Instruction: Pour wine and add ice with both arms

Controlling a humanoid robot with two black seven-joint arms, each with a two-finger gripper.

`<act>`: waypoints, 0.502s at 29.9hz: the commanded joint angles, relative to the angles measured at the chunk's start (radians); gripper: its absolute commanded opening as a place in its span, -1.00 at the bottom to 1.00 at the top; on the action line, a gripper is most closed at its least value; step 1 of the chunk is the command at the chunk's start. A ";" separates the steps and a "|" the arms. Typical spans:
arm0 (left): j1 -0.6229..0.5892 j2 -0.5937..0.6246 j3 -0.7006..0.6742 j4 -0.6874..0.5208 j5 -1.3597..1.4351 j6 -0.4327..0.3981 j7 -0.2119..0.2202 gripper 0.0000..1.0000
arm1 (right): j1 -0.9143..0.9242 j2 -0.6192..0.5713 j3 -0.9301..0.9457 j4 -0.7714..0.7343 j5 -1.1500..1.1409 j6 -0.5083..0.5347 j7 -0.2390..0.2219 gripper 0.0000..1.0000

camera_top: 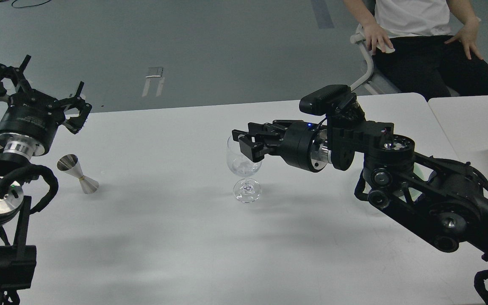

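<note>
Now | ice (242,167) in wine glass (244,163) | right fingers (249,149) at its rim

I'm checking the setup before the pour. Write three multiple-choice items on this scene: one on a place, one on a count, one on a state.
1. Where does the jigger stand?
A. On the table, left of the glass
B. Inside the glass
C. In the right gripper

2. How many wine glasses are on the table?
A. One
B. Two
C. Three

3. How is the left gripper?
A. Shut on the jigger
B. Open, holding nothing
C. Shut on the glass

Answers:
1. A, the jigger stands upright on the table, apart from the glass and nearer the left arm.
2. A, only one stemmed glass shows.
3. B, its jaws are spread wide above the table's far left edge, nothing between them.
</note>
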 commanded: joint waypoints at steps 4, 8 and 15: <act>0.000 0.001 0.000 0.000 0.000 0.000 0.000 0.95 | 0.003 0.041 0.086 -0.002 0.014 0.000 -0.001 1.00; 0.000 0.001 0.002 0.006 0.000 -0.002 0.000 0.95 | -0.007 0.124 0.229 -0.024 0.022 -0.035 0.000 1.00; 0.002 0.001 0.003 0.041 0.001 -0.035 -0.002 0.95 | -0.011 0.217 0.436 -0.078 0.207 -0.085 0.003 1.00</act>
